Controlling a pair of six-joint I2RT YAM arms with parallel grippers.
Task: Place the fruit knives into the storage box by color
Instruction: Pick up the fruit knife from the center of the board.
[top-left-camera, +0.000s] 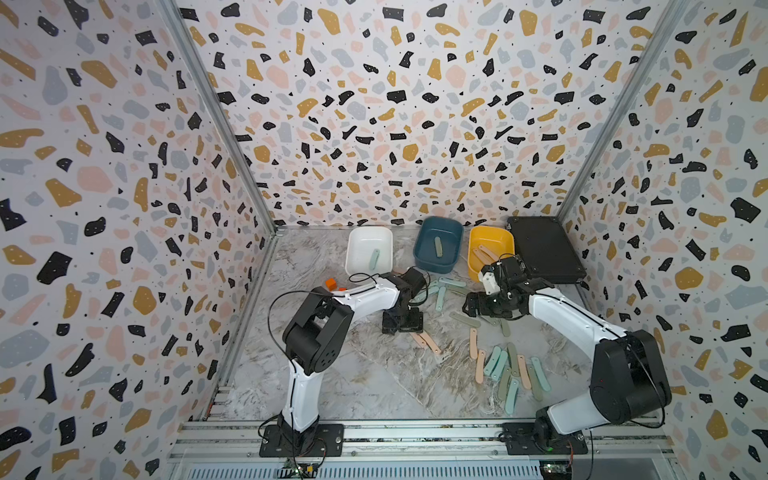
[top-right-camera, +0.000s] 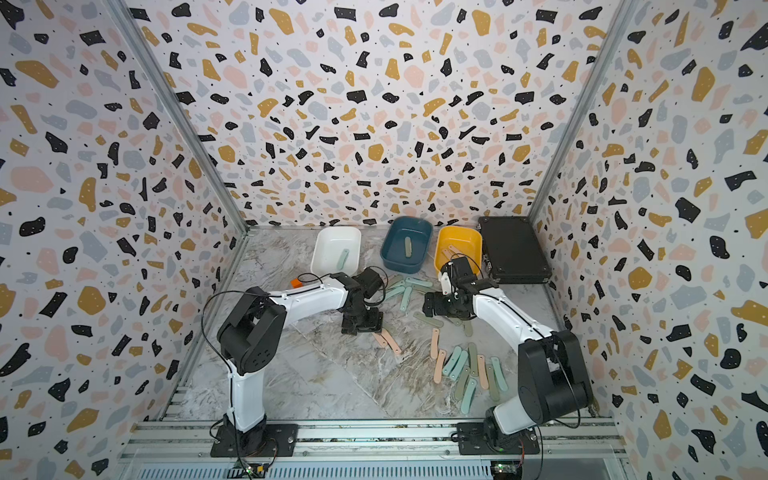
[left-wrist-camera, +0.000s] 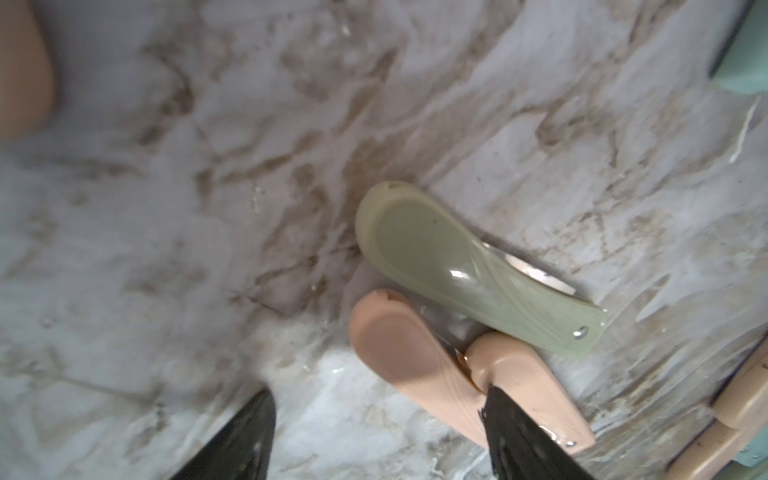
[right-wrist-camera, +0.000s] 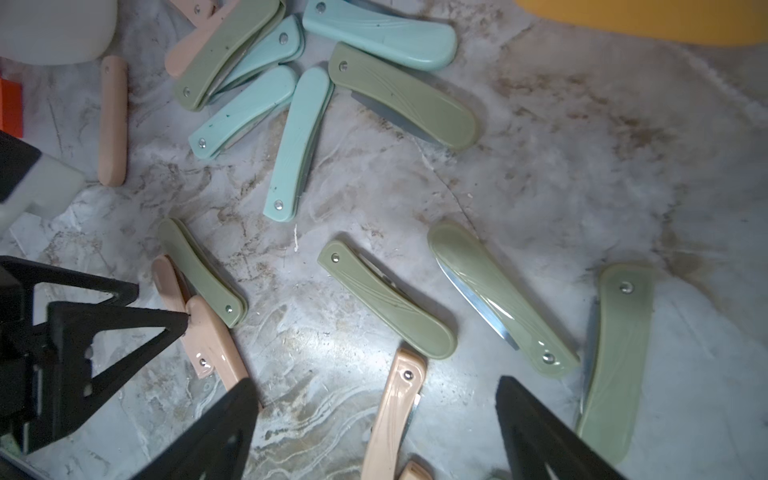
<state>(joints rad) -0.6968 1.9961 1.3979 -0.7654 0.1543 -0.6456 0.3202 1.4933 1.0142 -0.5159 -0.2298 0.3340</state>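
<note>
three tubs of the storage box stand in a row along the far edge of the bench (top-left-camera: 353, 374). the white tub (top-left-camera: 356, 249) holds one mint knife (top-left-camera: 375, 258), the teal tub (top-left-camera: 424, 253) one sage knife (top-left-camera: 439, 246), and the yellow tub (top-left-camera: 478, 239) some peach knives (top-left-camera: 484, 254). a black case (top-left-camera: 544, 249) lies in the far right corner.

most fruit knives (top-left-camera: 507, 370) are loose on the bench — one group near the right edge, another group (top-left-camera: 441, 296) in the middle, on the near side of the tubs.

the left hand (left-wrist-camera: 379, 392) is low over the middle of the bench with its fingers spread. a peach knife (left-wrist-camera: 399, 353) lies between them, and one fingertip (left-wrist-camera: 498, 401) seems to touch a second peach knife (left-wrist-camera: 519, 374). the right hand (right-wrist-camera: 375, 381) hovers over loose sage and peach ones — fingers spread, pinching nothing.
</note>
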